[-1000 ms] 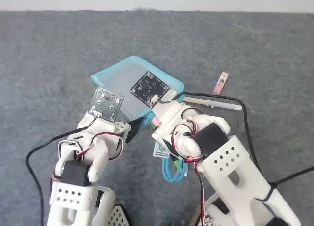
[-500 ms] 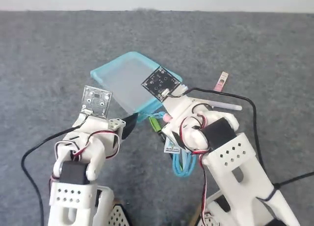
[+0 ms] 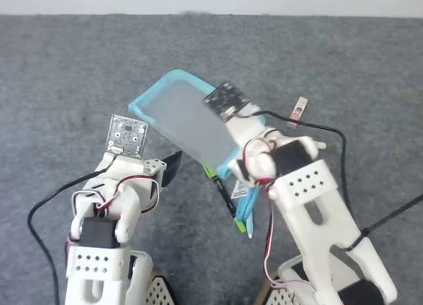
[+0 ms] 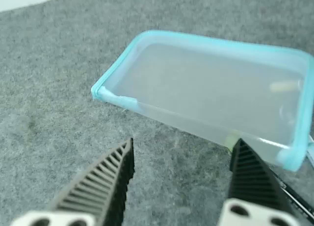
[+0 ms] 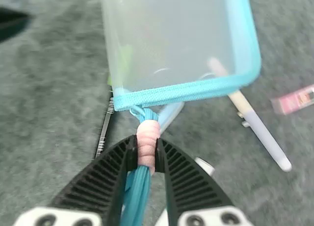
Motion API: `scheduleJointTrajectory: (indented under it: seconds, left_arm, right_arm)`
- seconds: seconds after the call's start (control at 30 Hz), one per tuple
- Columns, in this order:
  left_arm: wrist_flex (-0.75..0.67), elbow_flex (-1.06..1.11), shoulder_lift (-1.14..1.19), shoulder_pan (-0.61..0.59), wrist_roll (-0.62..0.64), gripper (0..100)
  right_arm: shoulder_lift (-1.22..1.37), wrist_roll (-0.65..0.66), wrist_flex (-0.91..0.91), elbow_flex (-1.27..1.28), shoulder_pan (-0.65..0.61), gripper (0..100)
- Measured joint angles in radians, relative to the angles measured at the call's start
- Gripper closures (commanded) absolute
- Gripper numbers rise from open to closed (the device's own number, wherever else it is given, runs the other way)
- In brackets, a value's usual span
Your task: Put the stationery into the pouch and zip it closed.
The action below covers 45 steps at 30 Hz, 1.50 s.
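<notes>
Counting first: we see one clear pouch (image 3: 185, 116) with a teal edge, two grippers, and four loose pieces of stationery on the grey mat (image 3: 73, 67). These are one black-and-green pen (image 3: 221, 192), one pale blue pen (image 3: 240, 224), one white pen (image 5: 257, 123) and one small pink packet (image 3: 299, 110).

We find the pouch in the middle of the mat, ahead of both arms. The black-and-green and pale blue pens poke out from under its near edge, and the white pen and pink packet lie outside it on the right arm's side.

Our right gripper (image 5: 146, 143) is clamped on the pink zip pull (image 5: 147, 135) at the pouch's corner, with one teal strap (image 5: 140, 191) trailing back between the jaws. Our left gripper (image 4: 184, 146) hovers just short of the pouch with its jaws spread wide, touching nothing.

Against half a second ago, we see the right arm has swung toward its own side and dragged the pouch with it, baring more of the two pens. A second ago the left gripper was closer to the pouch's edge; now it is clear of it.
</notes>
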Motion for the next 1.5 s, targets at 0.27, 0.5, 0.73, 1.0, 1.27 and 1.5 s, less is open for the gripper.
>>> scheduleJointTrajectory:
  seconds: [0.27, 0.5, 0.73, 1.0, 1.27, 1.5]
  left_arm:
    - [0.005, 0.0, 0.0, 0.097, -0.04, 66]
    - [0.038, 0.0, 0.0, 0.114, -0.054, 65]
    - [0.055, 0.0, 0.0, -0.089, -0.038, 65]
    - [0.046, -0.023, 0.0, -0.295, 0.028, 66]
    - [0.048, 0.003, 0.0, -0.454, 0.031, 66]
    - [0.017, 0.009, 0.0, -0.462, 0.031, 66]
  right_arm:
    - [-0.002, 0.0, 0.038, -0.127, -0.043, 99.2]
    - [-0.002, -0.026, 0.144, -0.275, -0.107, 99.1]
    - [0.005, -0.011, 0.046, -0.083, -0.034, 90.9]
    - [0.186, -0.14, -0.074, 0.04, 0.014, 71.6]
    - [0.269, -0.328, -0.077, 0.038, 0.005, 72.0]
    - [0.374, -0.423, -0.083, 0.038, -0.064, 72.0]
